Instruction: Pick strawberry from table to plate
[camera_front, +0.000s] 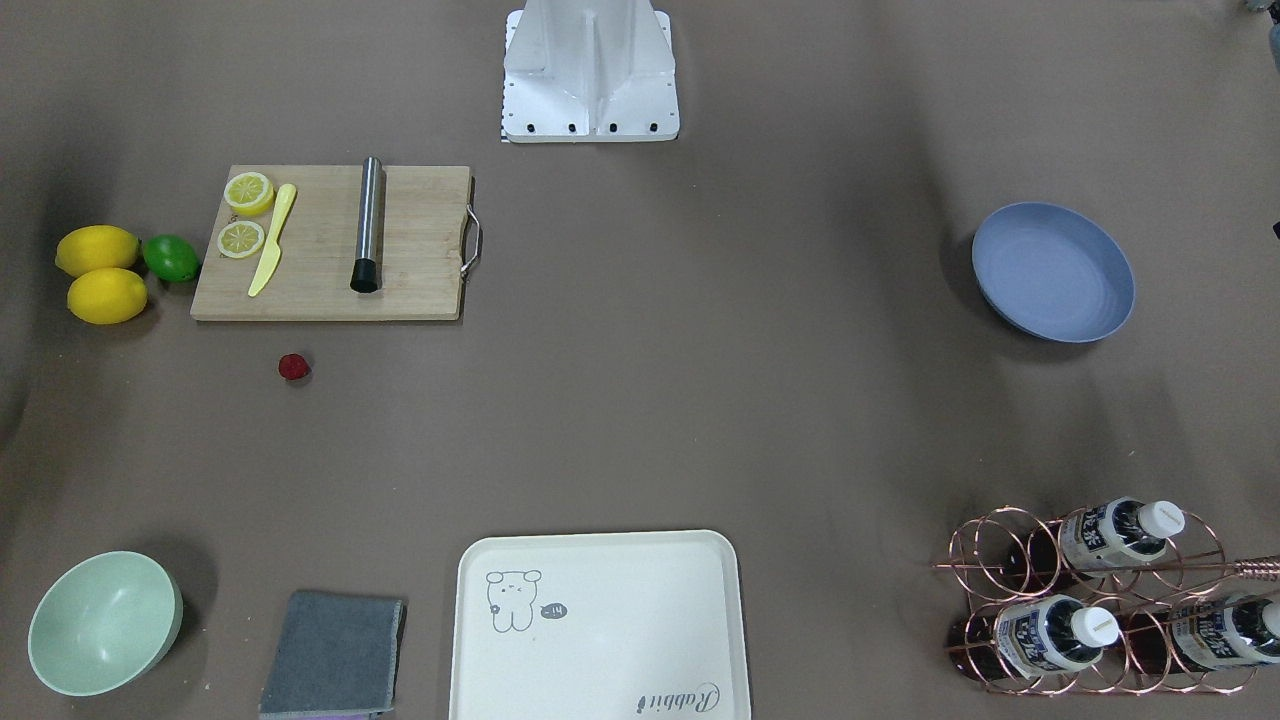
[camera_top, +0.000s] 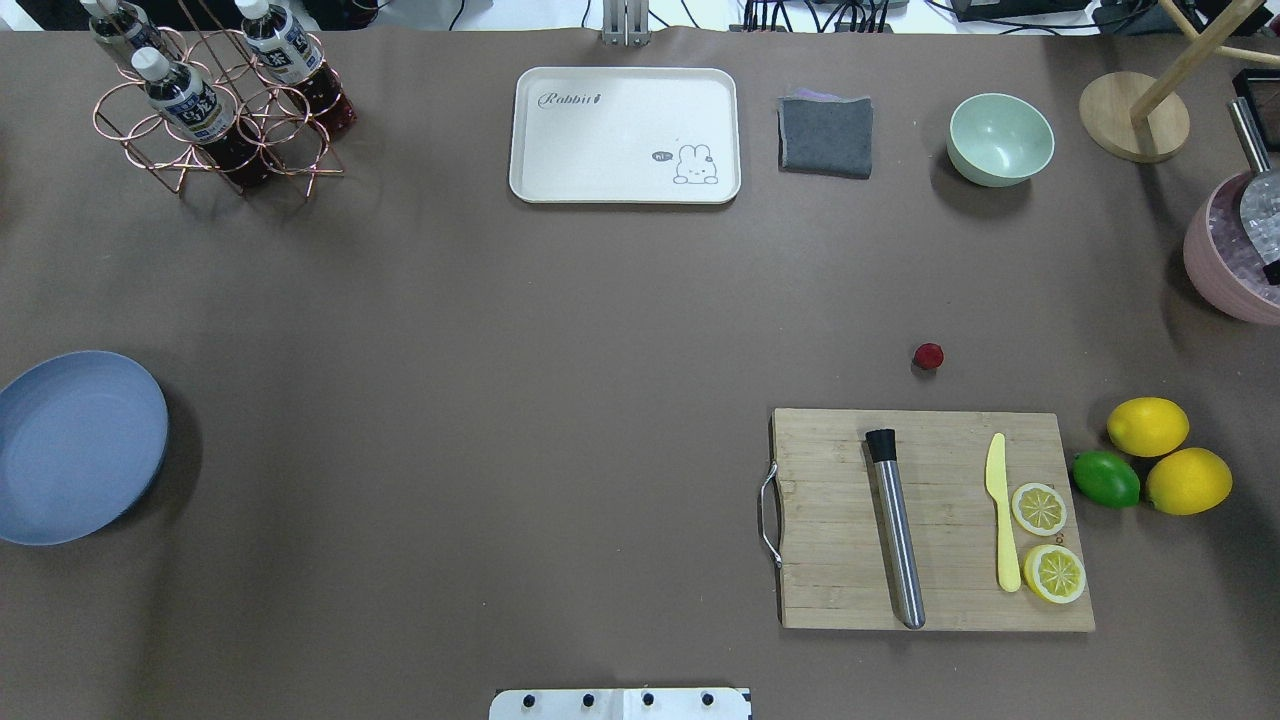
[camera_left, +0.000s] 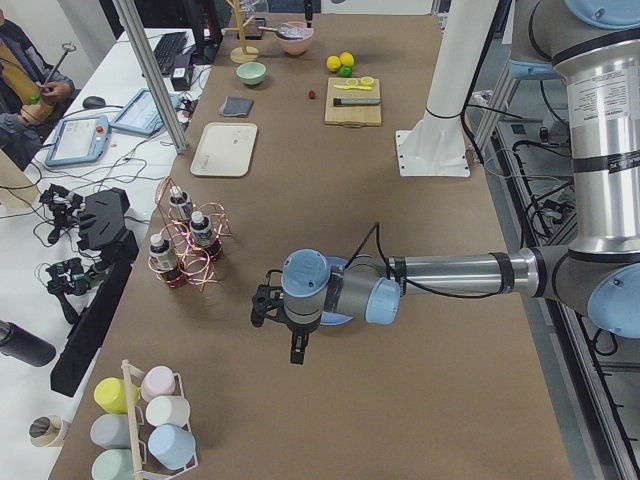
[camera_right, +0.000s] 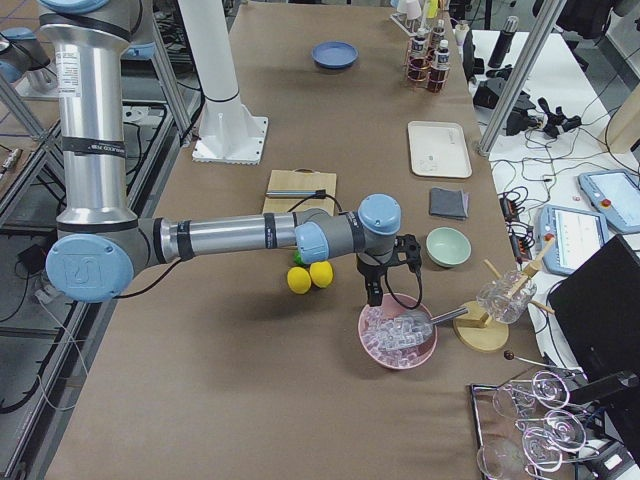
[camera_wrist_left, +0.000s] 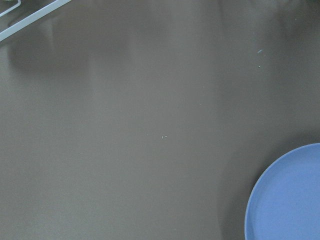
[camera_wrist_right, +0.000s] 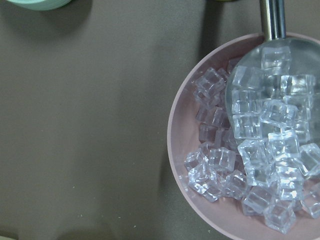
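While both arms stay out of the overhead and front-facing views, you get the strawberry (camera_top: 928, 356) plainly there. It lies on the bare table (camera_top: 560, 330), just past the far edge of the cutting board (camera_top: 935, 520) and not touching it.

The right gripper (camera_right: 374, 293) shows only in the exterior right view. It hangs over the pink bowl (camera_right: 398, 345) at the table's right end, well apart from the berry, with the lemons (camera_right: 309, 276) off to one side. The left gripper (camera_left: 298, 345) shows only in the exterior left view, high by the plate (camera_top: 78, 447) at the opposite end, farther still from the berry. From that angle it seems to hang over the plate's rim, but you can't be sure.

The wrist cameras add what the fixed ones miss. The right one looks straight down on ice cubes (camera_wrist_right: 250, 165) and a metal scoop (camera_wrist_right: 272, 17) in the pink bowl. The left one sees bare brown surface and an arc of the blue plate in its lower right corner. Neither wrist view shows the strawberry or any fingertip.

As for the jaws, only side views catch them, so you cannot tell how far either pair stands apart, though neither touches anything.
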